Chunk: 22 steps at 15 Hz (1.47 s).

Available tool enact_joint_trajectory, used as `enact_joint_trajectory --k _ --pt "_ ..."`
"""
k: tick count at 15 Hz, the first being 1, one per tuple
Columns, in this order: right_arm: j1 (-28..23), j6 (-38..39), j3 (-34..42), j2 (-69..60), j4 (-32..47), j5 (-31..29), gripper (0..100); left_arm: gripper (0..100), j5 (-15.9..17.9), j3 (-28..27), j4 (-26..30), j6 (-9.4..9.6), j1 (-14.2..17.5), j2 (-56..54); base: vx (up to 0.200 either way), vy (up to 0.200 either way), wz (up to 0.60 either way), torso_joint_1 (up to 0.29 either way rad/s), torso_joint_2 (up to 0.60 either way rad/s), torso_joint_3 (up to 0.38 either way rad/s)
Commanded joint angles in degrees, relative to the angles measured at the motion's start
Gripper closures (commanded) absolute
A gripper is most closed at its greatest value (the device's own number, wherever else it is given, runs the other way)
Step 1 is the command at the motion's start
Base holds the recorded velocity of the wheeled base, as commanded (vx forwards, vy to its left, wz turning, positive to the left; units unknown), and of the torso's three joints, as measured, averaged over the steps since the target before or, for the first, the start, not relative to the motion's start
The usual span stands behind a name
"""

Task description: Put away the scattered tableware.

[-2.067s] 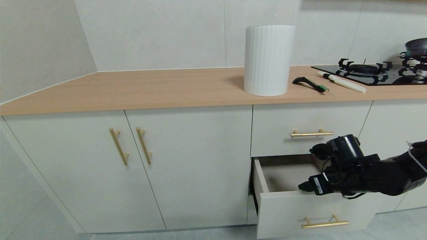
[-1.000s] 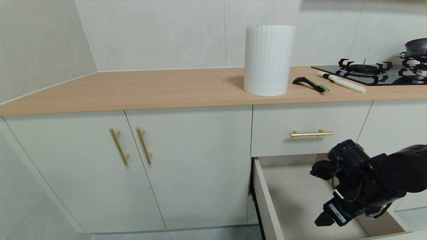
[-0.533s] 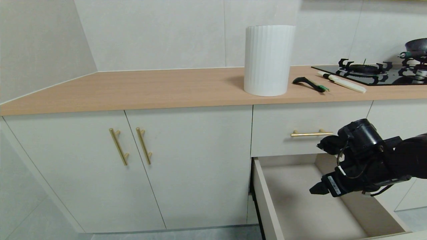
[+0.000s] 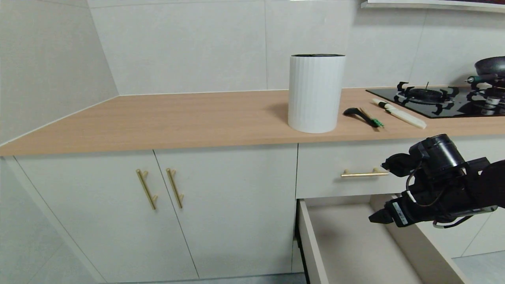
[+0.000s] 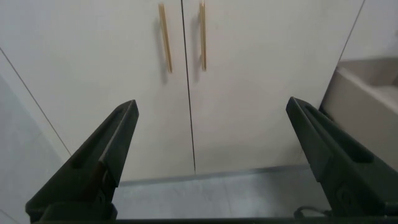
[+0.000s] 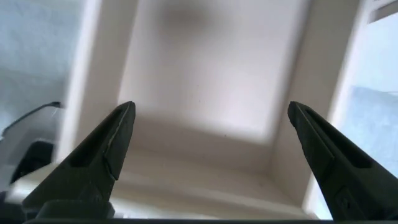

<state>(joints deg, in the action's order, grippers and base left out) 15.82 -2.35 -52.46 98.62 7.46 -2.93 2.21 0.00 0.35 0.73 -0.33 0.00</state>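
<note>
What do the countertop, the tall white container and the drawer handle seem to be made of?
Countertop: probably wood or wood-look laminate, matte; it is light brown with fine grain lines.
Tall white container: perhaps ceramic or plastic, matte; it has vertical ribs and no shine, so this stays open.
Drawer handle: likely metal with a brushed gold finish; it is a thin bar with a soft gleam.

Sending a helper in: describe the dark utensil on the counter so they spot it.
Find the tall white canister on the wooden countertop. Between it and the stove lies the dark utensil; unlike the pale knife beside it, it is black and curved.
</note>
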Motion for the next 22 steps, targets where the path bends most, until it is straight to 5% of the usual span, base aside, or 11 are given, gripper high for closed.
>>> enact_joint_trajectory --k 1,10,13,15,17,22 --pt "0.0 0.0 0.0 -0.4 0.0 0.0 0 0 0.0 0.0 0.0 0.06 0.0 0.0 0.000 0.000 0.00 0.163 -0.50 -0.295" --pt "-0.7 0.9 0.1 -1.9 -5.1 -0.4 0 0 0.0 0.0 0.0 -0.03 0.0 0.0 0.000 0.000 0.00 0.169 -0.41 -0.249" --pt "-4.7 1.4 -12.8 -2.3 -7.8 -0.6 0 0 0.1 0.0 0.0 0.06 0.0 0.0 0.000 0.000 0.00 0.023 -0.05 -0.028" --pt "-6.9 6.0 -31.0 2.7 5.0 -0.9 0 0 0.0 0.0 0.0 0.06 0.0 0.0 0.000 0.000 0.00 0.000 0.00 0.000" --pt "-6.9 11.8 -40.4 7.5 12.5 -1.1 0 0 0.0 0.0 0.0 0.06 0.0 0.0 0.000 0.000 0.00 0.000 0.00 0.000" --pt "-6.9 13.3 -47.5 17.7 12.6 -7.6 0 0 0.1 0.0 0.0 0.06 0.0 0.0 0.000 0.000 0.00 0.000 0.00 0.000"
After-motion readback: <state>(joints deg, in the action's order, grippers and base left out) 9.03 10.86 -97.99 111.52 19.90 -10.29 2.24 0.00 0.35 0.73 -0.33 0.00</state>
